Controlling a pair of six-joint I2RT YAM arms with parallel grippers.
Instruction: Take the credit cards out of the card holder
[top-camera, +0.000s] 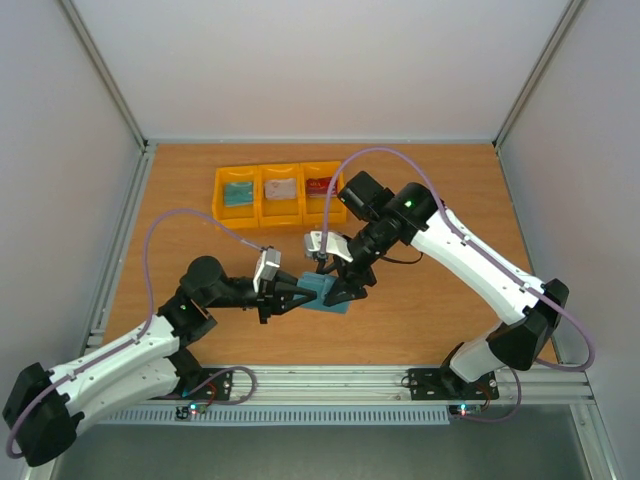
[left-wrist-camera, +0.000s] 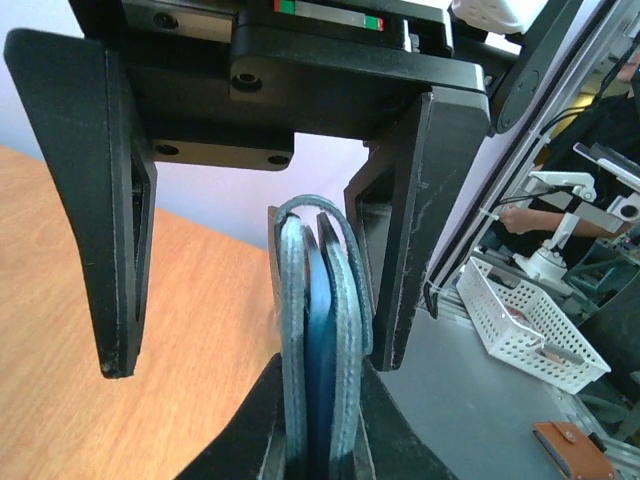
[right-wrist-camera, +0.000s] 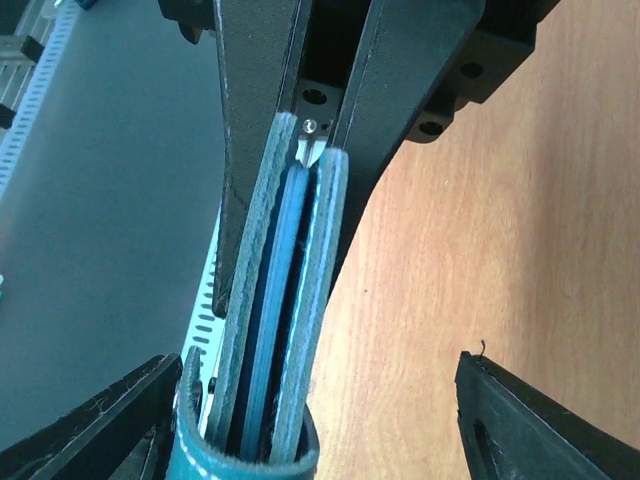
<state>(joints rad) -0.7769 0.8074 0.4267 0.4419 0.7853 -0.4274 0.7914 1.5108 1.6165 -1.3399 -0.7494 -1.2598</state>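
Left gripper (top-camera: 297, 297) is clamped narrow on the card holder (right-wrist-camera: 322, 230), pinching it edge-up well above the table (top-camera: 180, 200) near the front middle. The right gripper (top-camera: 345, 290) stands wide, its fingers straddling the holder's looped end without closing on it. Yellow bins (top-camera: 280, 195) sit side by side at the far side (flat teal, whitish and red pieces lie in them). The holder looks soft, with stitched leaves that bow under the pinch, so it is probably light and floppy. Between the leaves runs a thin blue edge (right-wrist-camera: 276, 290) — probably a card, stiff, slick and thin. I would nip that exposed edge squarely and draw it straight out — a skewed pull could drag the holder along.
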